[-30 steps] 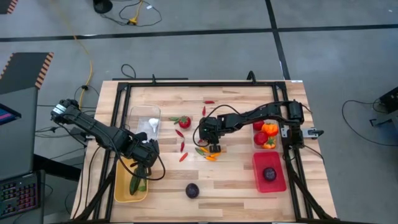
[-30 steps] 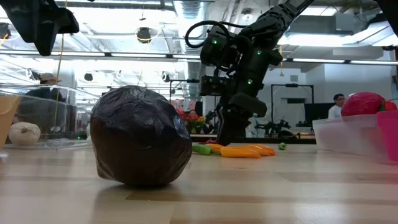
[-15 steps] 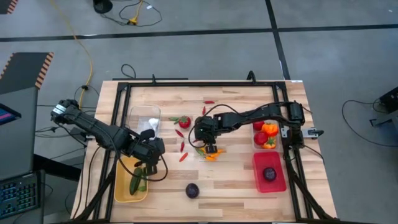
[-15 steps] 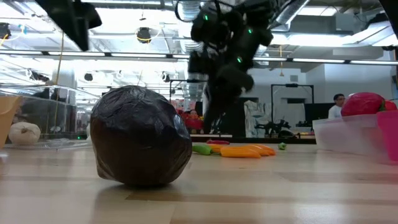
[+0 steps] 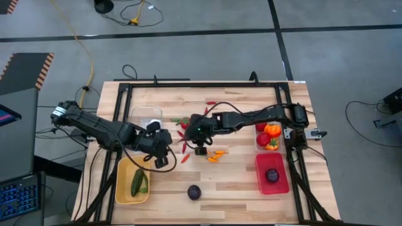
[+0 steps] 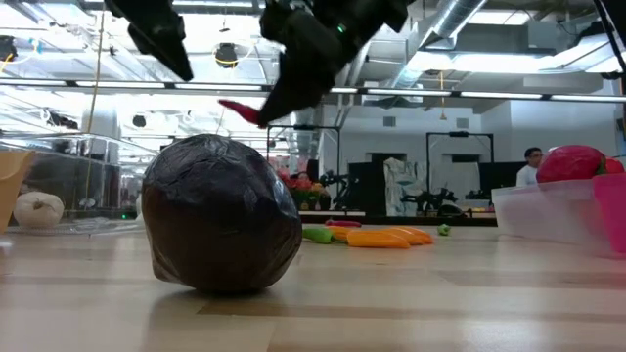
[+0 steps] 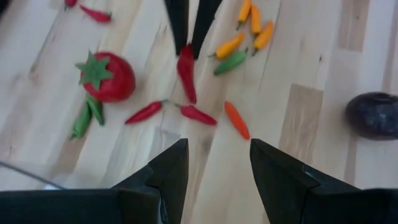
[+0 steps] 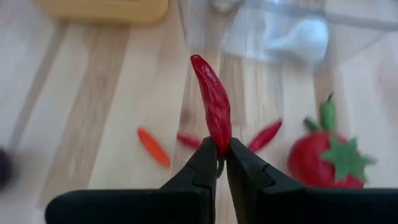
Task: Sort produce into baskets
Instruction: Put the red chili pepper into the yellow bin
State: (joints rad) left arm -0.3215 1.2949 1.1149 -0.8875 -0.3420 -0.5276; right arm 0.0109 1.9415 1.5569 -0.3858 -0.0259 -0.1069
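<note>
R gripper (image 8: pixel 216 163) has lifted off the orange chillies (image 5: pixel 217 155) and swung toward the tomato (image 5: pixel 185 122); jaws pinched tight on a red chilli (image 8: pixel 213 107), held up off the table (image 5: pixel 245 182). L gripper (image 7: pixel 214 168) has left the yellow bin (image 5: pixel 122 188), now over the table near the tomato, jaws partly open, nothing in them. Purple round (image 6: pixel 220 215) hasn't moved. Red bin (image 5: pixel 264 182) unchanged.
</note>
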